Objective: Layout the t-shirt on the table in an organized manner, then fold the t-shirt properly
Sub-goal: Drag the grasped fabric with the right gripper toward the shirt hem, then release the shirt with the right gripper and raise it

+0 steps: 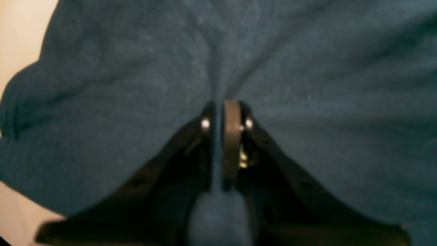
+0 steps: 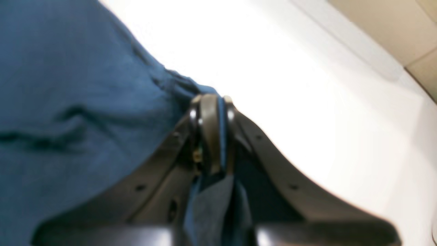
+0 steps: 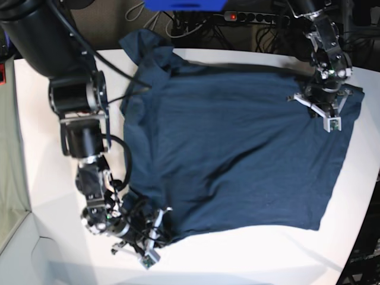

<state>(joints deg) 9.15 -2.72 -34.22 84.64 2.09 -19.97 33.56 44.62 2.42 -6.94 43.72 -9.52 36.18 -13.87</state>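
On the white table (image 3: 47,196) the t-shirt (image 3: 237,154) lies spread; right gripper (image 2: 211,136) and left gripper (image 1: 225,143) each pinch its cloth (layout step); next, pull it taut.

Dark navy-blue t-shirt (image 3: 237,154) lies spread mostly flat, slightly wrinkled, across a white table (image 3: 53,172), sleeves bunched.

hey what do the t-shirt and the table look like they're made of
The t-shirt: soft knit cloth, likely cotton, matte dark navy; it wrinkles and bunches where each gripper pinches it. The table: smooth, hard white top, perhaps laminate, with a faint sheen; it shows bright glare in the right wrist view.
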